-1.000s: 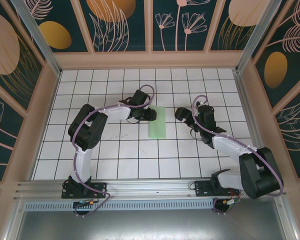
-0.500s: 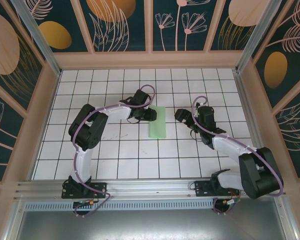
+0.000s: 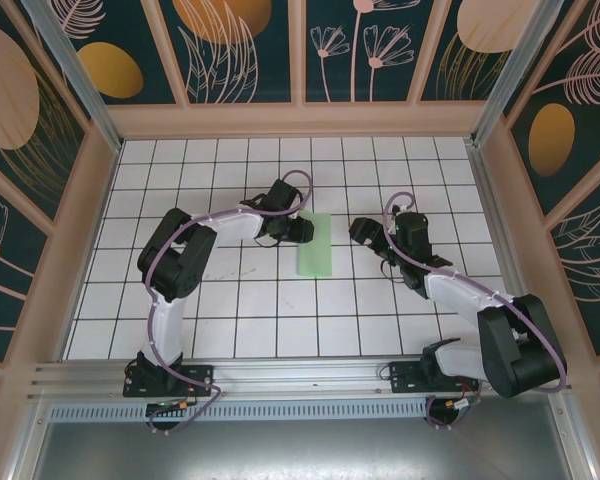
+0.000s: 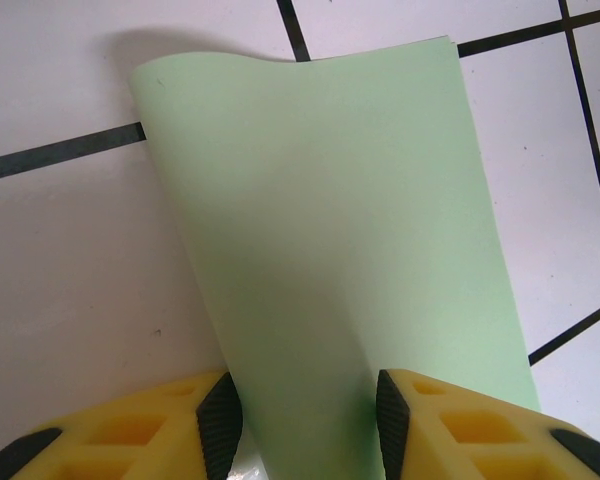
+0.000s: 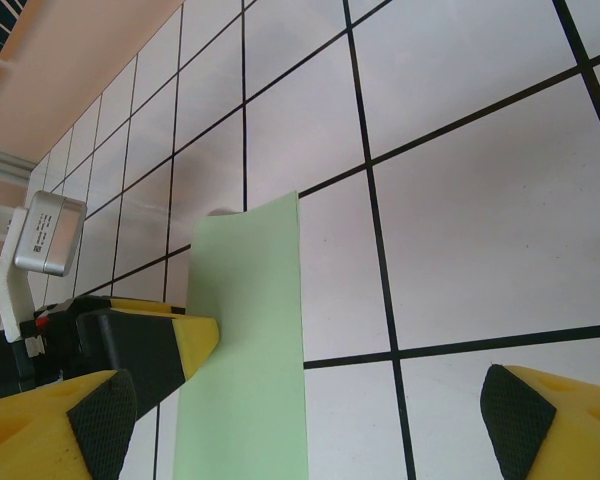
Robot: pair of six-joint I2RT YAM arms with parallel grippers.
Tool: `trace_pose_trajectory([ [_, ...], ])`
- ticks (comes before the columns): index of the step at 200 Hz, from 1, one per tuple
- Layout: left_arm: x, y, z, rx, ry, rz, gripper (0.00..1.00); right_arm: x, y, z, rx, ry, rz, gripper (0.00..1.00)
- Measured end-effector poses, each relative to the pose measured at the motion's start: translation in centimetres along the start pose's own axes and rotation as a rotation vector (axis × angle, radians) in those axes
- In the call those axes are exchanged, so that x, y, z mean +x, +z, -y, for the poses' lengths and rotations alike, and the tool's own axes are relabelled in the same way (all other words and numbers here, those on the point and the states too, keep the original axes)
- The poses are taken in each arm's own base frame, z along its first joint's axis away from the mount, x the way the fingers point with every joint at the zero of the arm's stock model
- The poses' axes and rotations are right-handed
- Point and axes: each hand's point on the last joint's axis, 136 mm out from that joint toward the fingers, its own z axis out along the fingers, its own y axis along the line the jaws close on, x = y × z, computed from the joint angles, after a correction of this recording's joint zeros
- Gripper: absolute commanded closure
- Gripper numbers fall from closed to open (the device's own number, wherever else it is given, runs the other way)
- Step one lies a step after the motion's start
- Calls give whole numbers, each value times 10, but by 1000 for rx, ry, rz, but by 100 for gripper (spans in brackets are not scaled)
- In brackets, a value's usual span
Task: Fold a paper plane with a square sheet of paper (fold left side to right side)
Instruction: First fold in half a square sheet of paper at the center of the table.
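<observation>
While folded, paper [image 4: 340,260] seemingly between left pincer [image 4: 308,425] fingers.

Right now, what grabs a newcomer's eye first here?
The mint paper, folded to a narrow strip, lies mid-table on the white tiles. The left gripper straddles its bowed left edge, pads on either side. The right gripper hangs wide open just right of the strip, apart from it.
</observation>
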Motion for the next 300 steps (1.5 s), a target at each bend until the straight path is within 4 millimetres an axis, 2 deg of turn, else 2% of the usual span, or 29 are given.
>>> trace_pose_trajectory([
  [300, 0, 0, -1, -21, 23, 3, 57, 2, 0, -3, -16, -1, -11, 7],
])
